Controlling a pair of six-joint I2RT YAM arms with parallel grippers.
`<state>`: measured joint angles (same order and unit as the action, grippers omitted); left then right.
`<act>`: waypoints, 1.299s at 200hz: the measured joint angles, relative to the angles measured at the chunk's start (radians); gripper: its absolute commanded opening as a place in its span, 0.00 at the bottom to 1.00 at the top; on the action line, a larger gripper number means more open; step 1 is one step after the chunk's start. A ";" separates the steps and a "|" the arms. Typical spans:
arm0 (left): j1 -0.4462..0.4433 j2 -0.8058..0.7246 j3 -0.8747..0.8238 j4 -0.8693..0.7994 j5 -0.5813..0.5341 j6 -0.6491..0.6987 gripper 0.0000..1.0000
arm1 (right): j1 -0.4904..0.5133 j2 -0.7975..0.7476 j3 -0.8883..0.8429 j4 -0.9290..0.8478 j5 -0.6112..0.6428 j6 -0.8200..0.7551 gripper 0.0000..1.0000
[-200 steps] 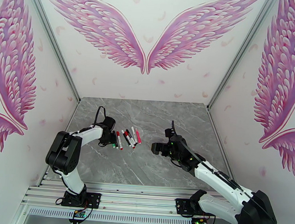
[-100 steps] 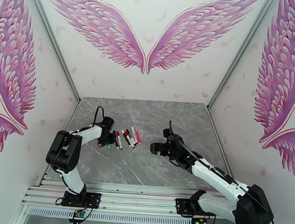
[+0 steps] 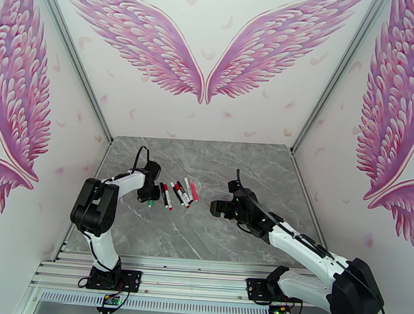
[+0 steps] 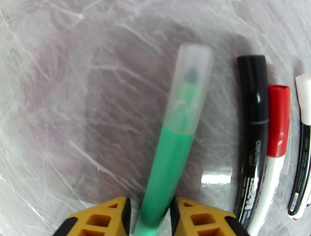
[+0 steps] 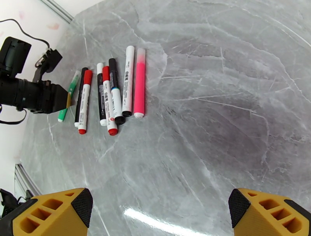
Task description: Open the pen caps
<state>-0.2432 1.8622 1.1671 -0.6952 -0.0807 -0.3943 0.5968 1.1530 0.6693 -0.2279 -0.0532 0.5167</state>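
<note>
The left jaws are closed on the green pen (image 4: 171, 163), low on its smooth round barrel, with a ribbed yellow finger (image 4: 103, 219) at each side. Its cap (image 4: 190, 85) is on: a frosted, see-through sleeve with a rounded end, the green tip dim inside it. I cannot tell whether the pen rests on the table or hangs just off it.

Just beside it on the right lie a black pen (image 4: 252, 124) with a glossy black top and a white pen (image 4: 272, 170) with a red cap (image 4: 278, 120), touching along their sides.

Seen from the right wrist, the other pens (image 5: 112, 93) are slim cylinders in a tight, roughly parallel row, in white, black and red. A pink pen (image 5: 139, 87) lies at the end farthest from the green one. Each looks capped, as far as I can tell. The row lies toward the left edge of the table (image 3: 246, 163), about midway between its near and far edges. The top is grey, marble-veined and glossy.

The right jaws stand wide open and hold nothing. Their yellow fingers (image 5: 54, 213) are spread over bare stone near the table's middle, well apart from the row.
</note>
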 measured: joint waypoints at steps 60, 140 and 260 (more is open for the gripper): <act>-0.002 0.013 0.019 0.006 -0.031 0.022 0.27 | 0.000 0.000 0.000 0.000 0.000 0.004 0.99; -0.002 0.041 0.048 0.018 -0.047 0.034 0.27 | 0.000 0.000 0.000 0.000 0.000 0.007 0.99; -0.002 0.009 0.018 0.064 -0.051 0.020 0.18 | 0.004 0.000 0.000 0.001 -0.018 0.045 0.99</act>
<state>-0.2451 1.8709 1.1847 -0.6308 -0.1314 -0.3740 0.6006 1.1526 0.6689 -0.2272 -0.0711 0.5617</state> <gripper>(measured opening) 0.199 0.988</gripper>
